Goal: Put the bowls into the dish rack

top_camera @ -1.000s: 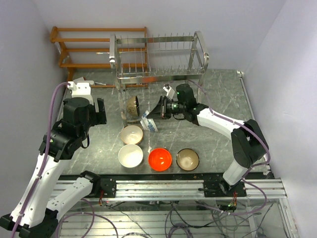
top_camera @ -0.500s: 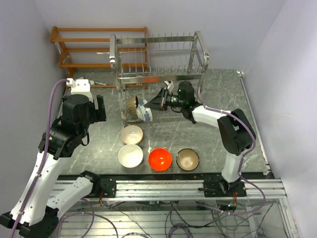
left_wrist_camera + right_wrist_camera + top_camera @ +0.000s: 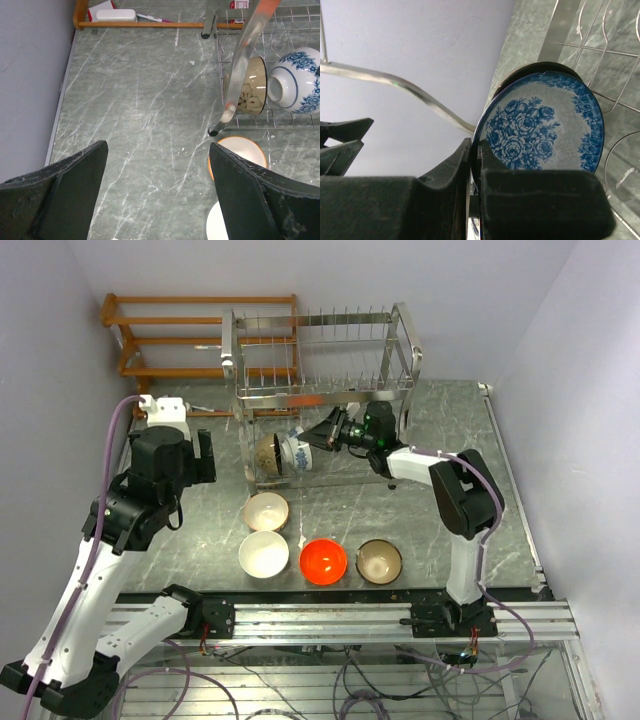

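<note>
The silver wire dish rack (image 3: 322,390) stands at the back of the table. On its lower tier a dark-rimmed bowl with a cream inside (image 3: 267,453) stands on edge; it also shows in the left wrist view (image 3: 250,90). My right gripper (image 3: 320,434) is shut on the rim of the blue-and-white bowl (image 3: 293,452) and holds it on edge right beside that bowl. In the right wrist view the gripper (image 3: 475,145) pinches the rim of the blue-and-white bowl (image 3: 545,125). On the table lie a cream-tan bowl (image 3: 266,511), a white bowl (image 3: 263,553), a red-orange bowl (image 3: 323,561) and an olive-brown bowl (image 3: 379,561). My left gripper (image 3: 157,150) is open and empty, left of the rack.
An orange wooden shelf (image 3: 200,335) stands at the back left, with a white box (image 3: 116,15) and a pen under it. Walls close in at the left, back and right. The rack's leg (image 3: 214,132) stands just behind the cream-tan bowl (image 3: 240,152).
My right gripper has carried the blue-and-white bowl left and back into the rack's lower tier, up beside the bowl standing there. The left arm has barely shifted.
</note>
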`<action>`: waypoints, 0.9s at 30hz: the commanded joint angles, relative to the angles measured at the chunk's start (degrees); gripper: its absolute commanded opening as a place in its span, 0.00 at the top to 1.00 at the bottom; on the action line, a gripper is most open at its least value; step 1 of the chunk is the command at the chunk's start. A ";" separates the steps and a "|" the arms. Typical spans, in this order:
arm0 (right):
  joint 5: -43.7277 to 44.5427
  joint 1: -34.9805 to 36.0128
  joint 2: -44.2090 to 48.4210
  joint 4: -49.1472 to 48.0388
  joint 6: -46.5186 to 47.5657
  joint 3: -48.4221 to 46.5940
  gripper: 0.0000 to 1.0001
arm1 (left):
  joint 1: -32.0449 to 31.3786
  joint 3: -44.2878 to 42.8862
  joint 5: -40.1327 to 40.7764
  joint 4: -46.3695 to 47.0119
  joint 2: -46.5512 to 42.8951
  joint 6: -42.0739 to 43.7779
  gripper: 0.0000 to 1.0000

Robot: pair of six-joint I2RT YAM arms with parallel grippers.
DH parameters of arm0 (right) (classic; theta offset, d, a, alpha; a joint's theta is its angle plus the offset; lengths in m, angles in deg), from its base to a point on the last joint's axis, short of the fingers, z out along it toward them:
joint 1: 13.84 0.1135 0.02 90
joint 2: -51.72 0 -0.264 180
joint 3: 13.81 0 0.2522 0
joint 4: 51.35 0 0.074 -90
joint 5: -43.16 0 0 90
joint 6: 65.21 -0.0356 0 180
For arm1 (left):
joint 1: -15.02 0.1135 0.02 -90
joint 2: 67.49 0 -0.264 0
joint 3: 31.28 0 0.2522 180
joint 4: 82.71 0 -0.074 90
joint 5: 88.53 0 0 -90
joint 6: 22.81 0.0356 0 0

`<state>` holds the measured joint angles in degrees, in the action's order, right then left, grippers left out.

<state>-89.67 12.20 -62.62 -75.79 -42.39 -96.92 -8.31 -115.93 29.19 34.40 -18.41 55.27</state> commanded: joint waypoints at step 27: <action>11.13 -2.84 -21.06 -18.37 -13.77 -23.57 1.00 | 0.44 -1.35 -0.72 3.21 2.67 0.96 0.07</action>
<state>-80.80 10.26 -82.40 -88.40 -54.13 -116.43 -8.31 -115.93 29.08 35.60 -15.87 55.51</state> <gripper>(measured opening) 0.054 0.934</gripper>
